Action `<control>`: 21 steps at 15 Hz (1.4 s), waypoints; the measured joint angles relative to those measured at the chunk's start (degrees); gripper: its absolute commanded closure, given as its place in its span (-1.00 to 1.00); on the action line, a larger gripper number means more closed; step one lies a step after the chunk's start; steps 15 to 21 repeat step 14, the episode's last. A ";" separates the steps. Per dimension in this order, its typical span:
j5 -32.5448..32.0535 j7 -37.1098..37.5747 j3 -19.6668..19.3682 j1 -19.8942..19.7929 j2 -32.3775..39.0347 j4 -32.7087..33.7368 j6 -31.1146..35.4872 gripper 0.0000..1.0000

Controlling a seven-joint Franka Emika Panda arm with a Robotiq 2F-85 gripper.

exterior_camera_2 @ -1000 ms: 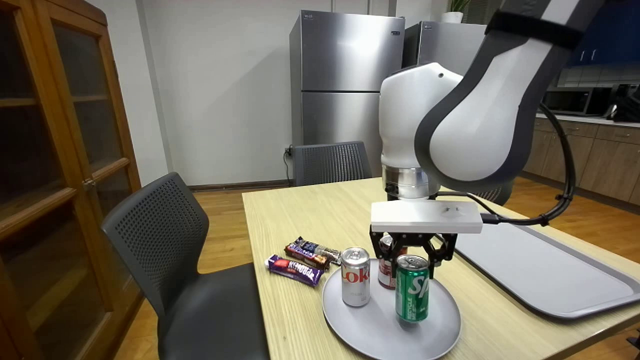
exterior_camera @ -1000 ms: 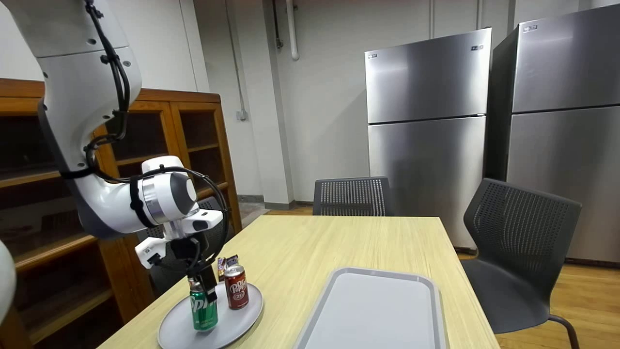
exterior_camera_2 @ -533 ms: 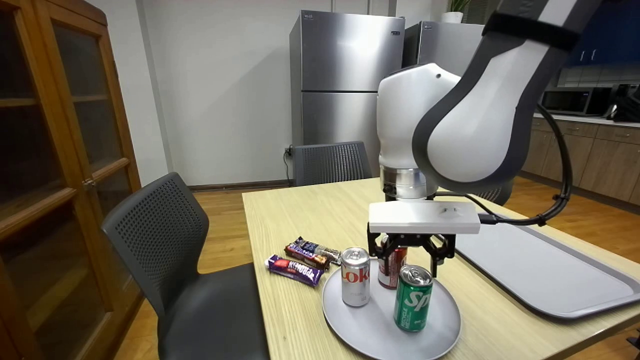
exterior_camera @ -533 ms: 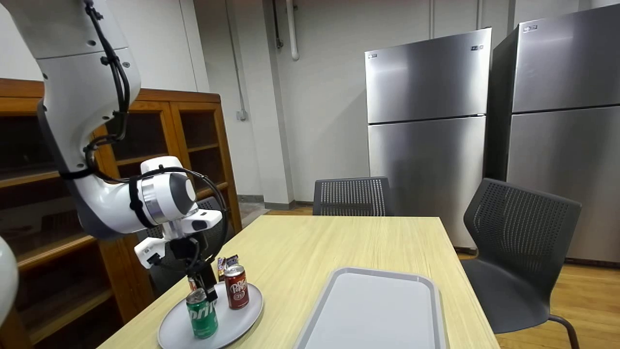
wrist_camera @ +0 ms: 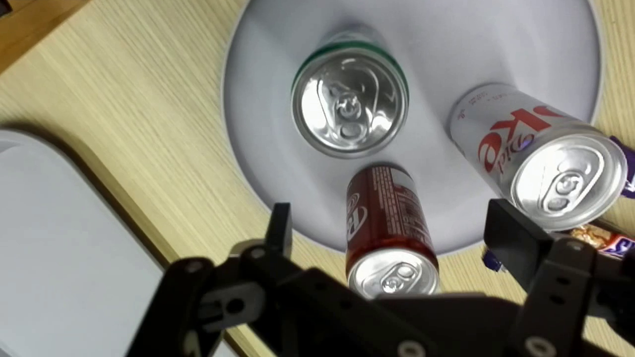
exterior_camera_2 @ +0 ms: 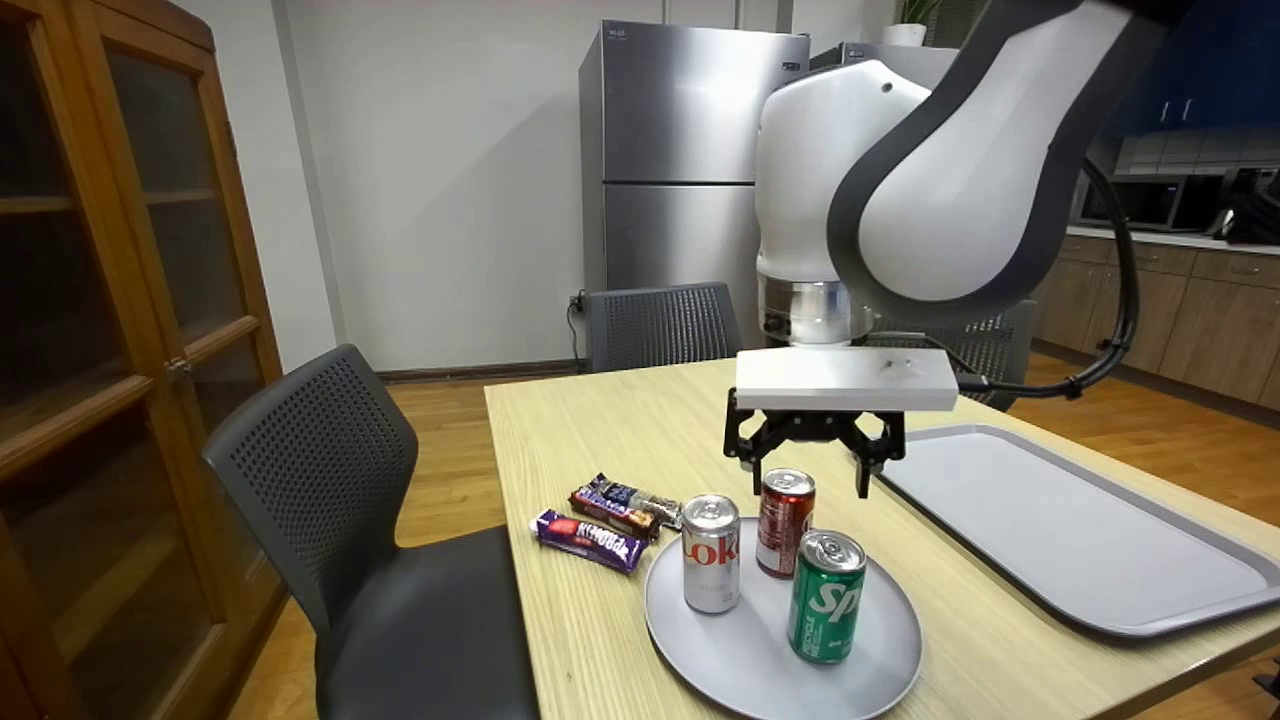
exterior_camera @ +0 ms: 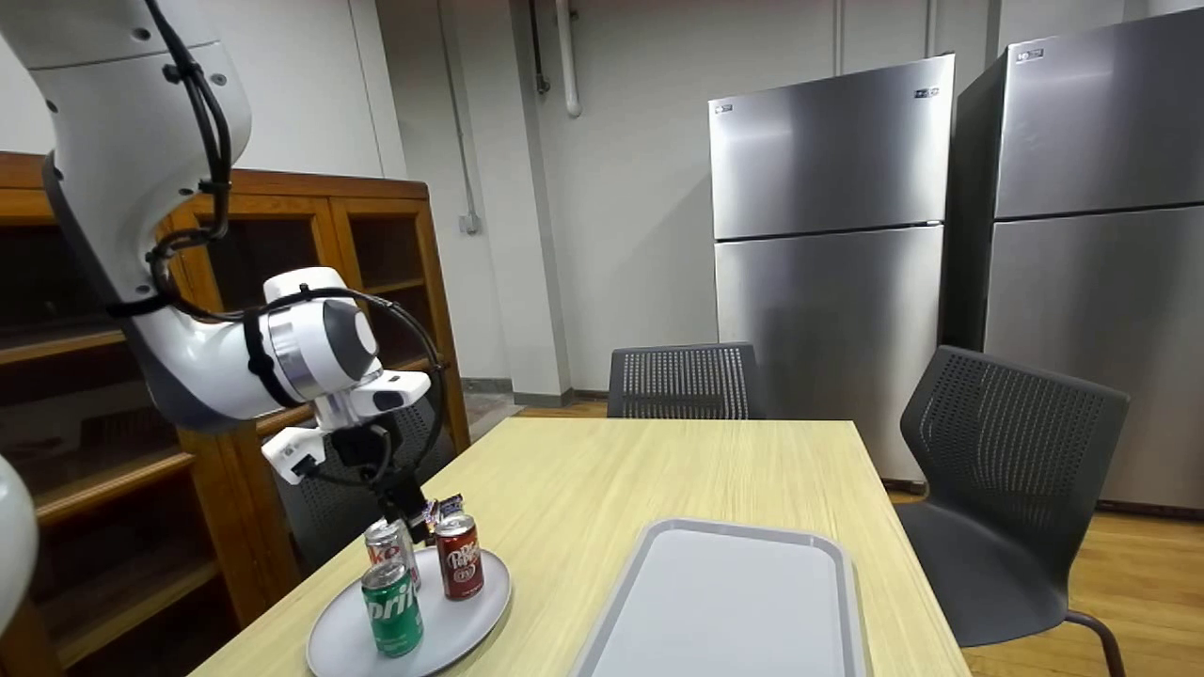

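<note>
My gripper [exterior_camera_2: 810, 488] hangs open above the round grey plate [exterior_camera_2: 740, 650], holding nothing. Three cans stand upright on that plate. The green Sprite can [exterior_camera_2: 827, 600] is at the near side, apart from the fingers. A silver Diet Coke can [exterior_camera_2: 712, 565] and a dark red Dr Pepper can [exterior_camera_2: 785, 530] stand behind it. In the wrist view the Dr Pepper can [wrist_camera: 387, 213] appears between the spread fingers but lower down. The Sprite can [wrist_camera: 349, 101] lies beyond the fingertips there, and the right finger overlaps the edge of the Diet Coke can [wrist_camera: 516, 134].
Several wrapped snack bars [exterior_camera_2: 590, 540] lie beside the plate on the wooden table [exterior_camera_2: 600, 420]. A rectangular grey tray [exterior_camera_2: 1060, 530] rests on the opposite side. Dark chairs [exterior_camera: 997, 489] surround the table, and a wooden cabinet [exterior_camera: 386, 254] stands behind the arm.
The gripper had its fingers at the Sprite can a second ago; they spread and the can settled lower onto the plate. Since then the gripper has risen clear of the cans.
</note>
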 measured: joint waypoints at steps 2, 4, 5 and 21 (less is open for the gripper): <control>-0.29 -2.26 -0.02 -0.63 -1.87 -0.01 -0.75 -1.00; -0.27 -6.06 0.00 -1.82 -3.36 -0.02 -0.97 -1.00; -0.11 -8.43 0.01 -2.59 -3.94 -0.04 -0.98 -1.00; 0.00 -11.76 0.19 -4.10 -4.84 -0.29 -1.00 -1.00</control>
